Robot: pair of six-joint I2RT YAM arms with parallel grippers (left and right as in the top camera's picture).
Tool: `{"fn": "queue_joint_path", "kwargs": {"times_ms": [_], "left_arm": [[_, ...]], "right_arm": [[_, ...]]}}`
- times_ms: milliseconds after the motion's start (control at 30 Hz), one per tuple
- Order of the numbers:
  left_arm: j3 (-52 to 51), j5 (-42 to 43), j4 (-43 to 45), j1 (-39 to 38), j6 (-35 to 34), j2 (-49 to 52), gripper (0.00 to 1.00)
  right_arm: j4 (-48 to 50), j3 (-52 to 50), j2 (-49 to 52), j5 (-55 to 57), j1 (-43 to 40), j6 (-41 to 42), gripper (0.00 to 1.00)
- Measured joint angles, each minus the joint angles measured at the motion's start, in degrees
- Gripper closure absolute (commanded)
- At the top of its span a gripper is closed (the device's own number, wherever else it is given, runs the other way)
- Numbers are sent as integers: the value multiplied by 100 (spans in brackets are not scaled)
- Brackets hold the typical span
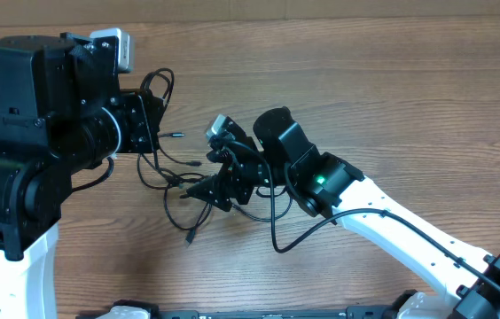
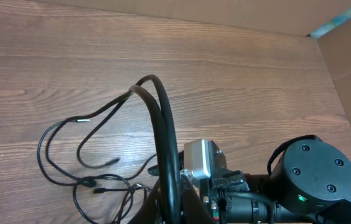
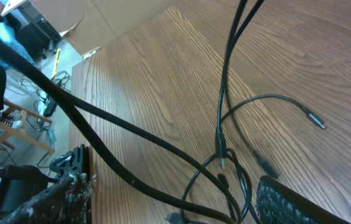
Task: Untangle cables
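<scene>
Thin black cables (image 1: 172, 177) lie tangled on the wooden table between the two arms. One loop rises at my left gripper (image 1: 150, 122). In the left wrist view the left gripper (image 2: 170, 208) is shut on a black cable (image 2: 157, 118) that arches up and falls left toward the loose strands and plugs (image 2: 82, 182). My right gripper (image 1: 214, 182) is well above the tangle. In the right wrist view it (image 3: 172, 190) is open, fingers wide apart, with crossing cable loops (image 3: 225, 165) between them and a plug end (image 3: 314, 119) further off.
The right arm's own thicker wire (image 1: 278, 237) hangs in a loop above the table. A free plug end (image 1: 190, 237) points toward the front edge. A cardboard wall (image 2: 350, 56) stands at the table's edge. A work area with chairs (image 3: 1, 87) shows beyond the table.
</scene>
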Motion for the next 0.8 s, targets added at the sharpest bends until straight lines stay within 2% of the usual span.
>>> {"fn": "queue_joint_path", "kwargs": {"times_ms": [167, 233, 267, 300, 333, 367, 467, 500, 600, 800], "left_arm": [[0, 146, 85, 0, 0, 0, 96], [0, 262, 118, 0, -2, 0, 96], [0, 315, 133, 0, -4, 0, 96], [0, 358, 140, 0, -7, 0, 96], [0, 393, 149, 0, -7, 0, 96], [0, 420, 162, 0, -7, 0, 96], [2, 476, 170, 0, -7, 0, 96], [2, 492, 170, 0, -7, 0, 97], [2, 516, 173, 0, -9, 0, 96], [4, 573, 173, 0, -7, 0, 96]], "right_arm": [[26, 0, 0, 2, 0, -17, 15], [31, 0, 0, 2, 0, -22, 20], [39, 0, 0, 0, 0, -39, 27], [48, 0, 0, 2, 0, -63, 40], [72, 0, 0, 7, 0, -68, 65], [87, 2, 2, 9, 0, -66, 77], [79, 4, 0, 0, 0, -42, 76], [76, 4, 2, 2, 0, -31, 69], [79, 4, 2, 2, 0, -7, 53], [83, 4, 2, 0, 0, -42, 53]]}}
